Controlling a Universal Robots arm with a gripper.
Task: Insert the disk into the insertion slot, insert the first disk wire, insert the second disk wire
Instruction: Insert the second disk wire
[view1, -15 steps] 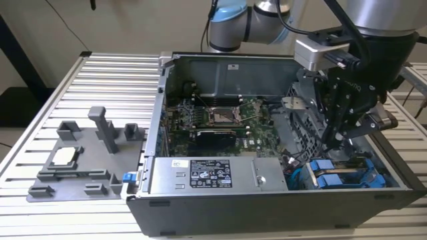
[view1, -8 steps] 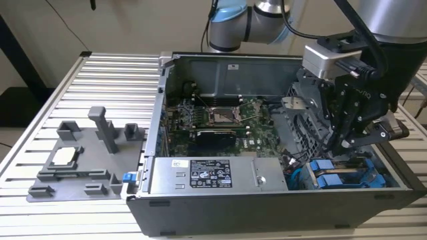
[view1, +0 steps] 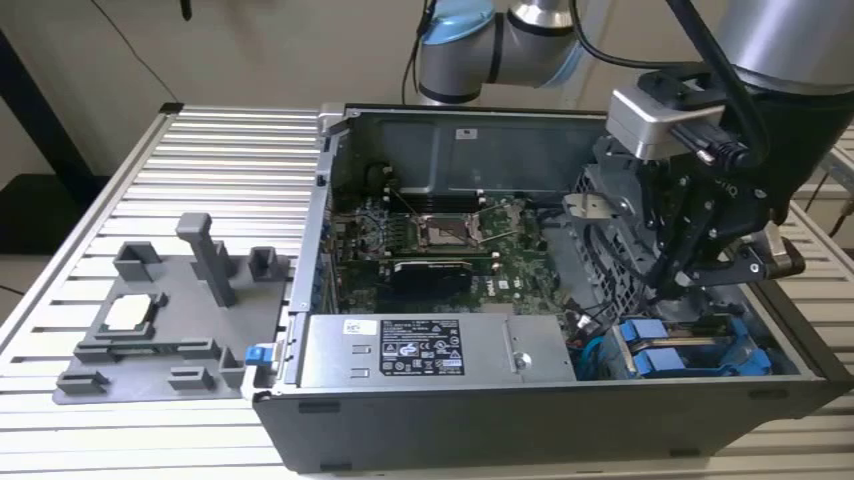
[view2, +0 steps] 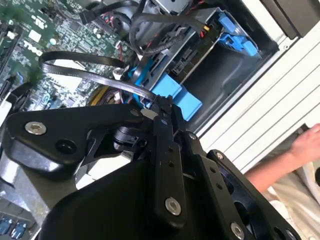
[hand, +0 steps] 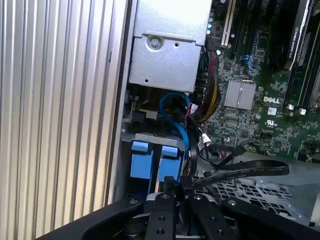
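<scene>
My gripper (hand: 176, 192) is pinched shut on a flat black cable (hand: 240, 172), the jaws closed tight on its end just above the blue tabs of the disk (hand: 167, 170), which sits in its slot beside the other blue-framed drive (hand: 140, 160). In the exterior view both sit in the bay at the front corner of the computer case (view1: 534, 425) on the exterior view's right, next to the grey power supply (view1: 427, 350), with the green circuit board (view1: 441, 235) behind. The case stands on a ribbed metal table (view1: 227, 160) alongside a grey fixture (view1: 160, 320), and a person's hand (view2: 305, 145) shows beyond the table edge in the second wrist view.
</scene>
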